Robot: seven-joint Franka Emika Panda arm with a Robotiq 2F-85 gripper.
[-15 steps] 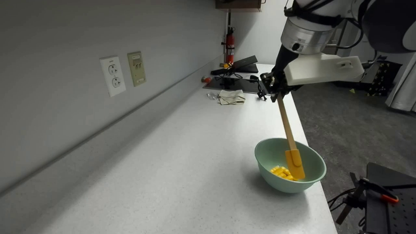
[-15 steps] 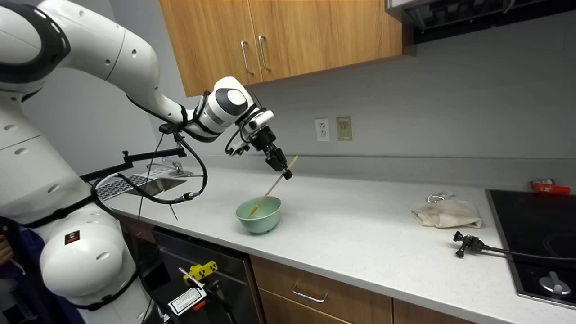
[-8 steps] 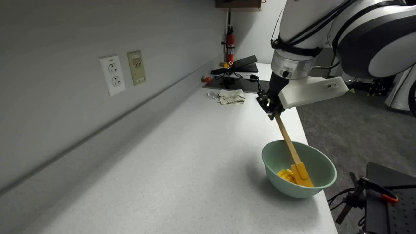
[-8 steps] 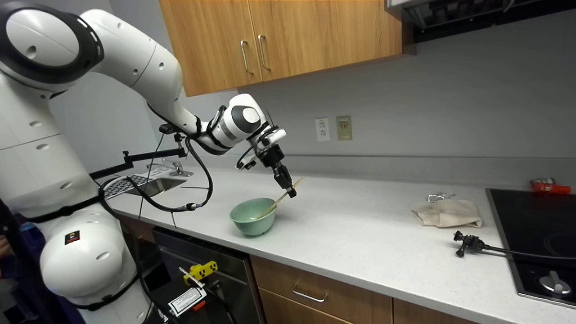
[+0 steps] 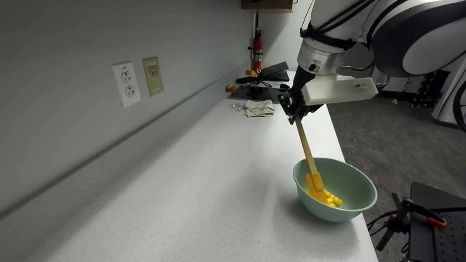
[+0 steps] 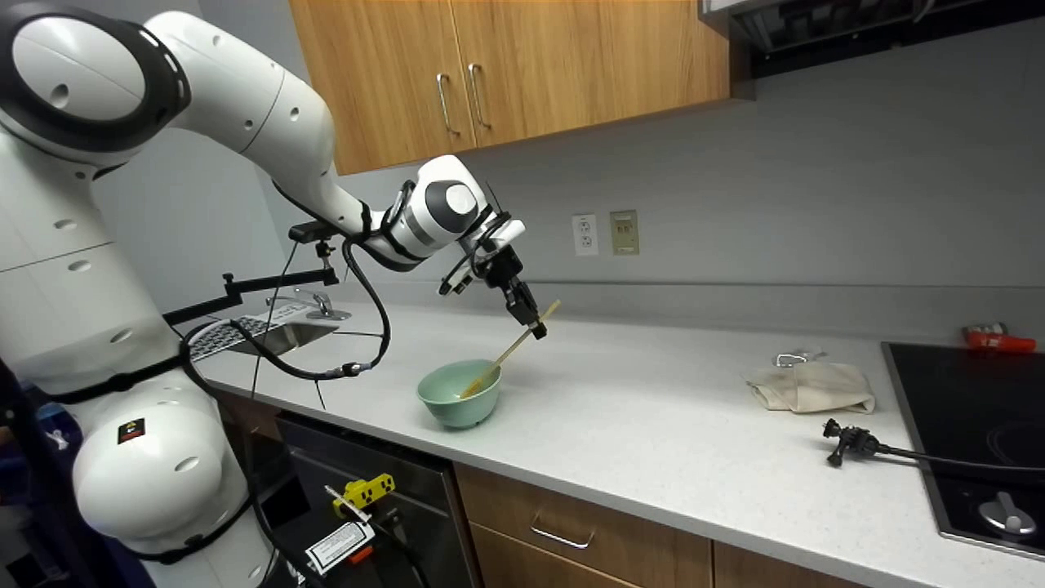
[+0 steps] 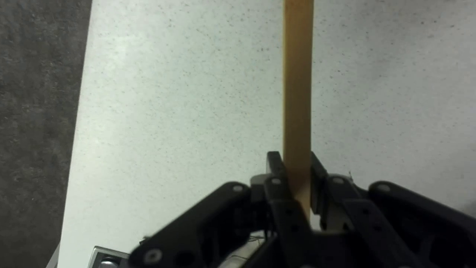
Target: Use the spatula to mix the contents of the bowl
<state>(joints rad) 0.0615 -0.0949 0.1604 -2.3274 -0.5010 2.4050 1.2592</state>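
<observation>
Folded beige cloth (image 6: 816, 389) on the white counter (image 6: 653, 433), near the black cooktop (image 6: 971, 408)

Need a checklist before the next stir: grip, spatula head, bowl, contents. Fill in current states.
1. End effector shut on wooden spatula handle: ok, gripped from both sides.
2. Spatula head inside mint-green bowl: ok.
3. Bowl upright on countertop: ok.
4. Bowl braced against sliding: cannot tell; no brace visible.
5. Visible yellow pieces inside bowl: ok; the head may hide more.
6. Head clear of bowl wall: cannot tell.
</observation>
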